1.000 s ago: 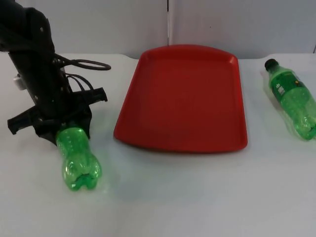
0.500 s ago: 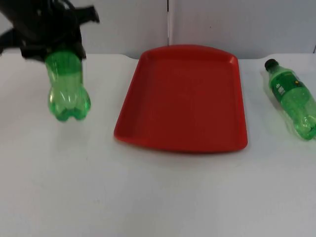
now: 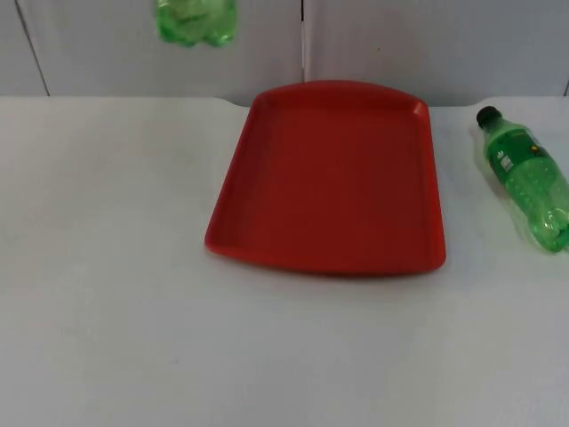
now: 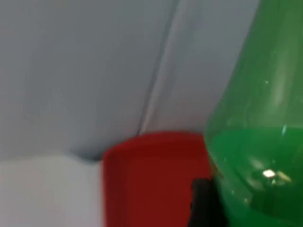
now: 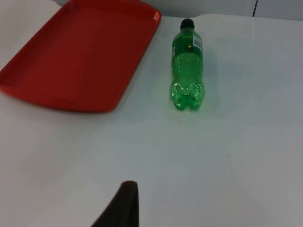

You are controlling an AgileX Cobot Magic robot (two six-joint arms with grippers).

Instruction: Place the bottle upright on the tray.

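A green plastic bottle hangs high in the air, its lobed base up against the grey wall, left of the tray's far end. My left gripper is shut on this bottle; one black fingertip presses its side, with the tray below. The red tray lies bare at the table's middle. A second green bottle with a black cap lies on its side right of the tray. My right gripper waits above the table, well short of that lying bottle.
The white table ends at the grey partition wall just behind the tray. Wide bare table lies left of and in front of the tray.
The left arm has lifted the bottle off the table at the left and carried it up and toward the wall. The lying bottle and the tray have not moved.
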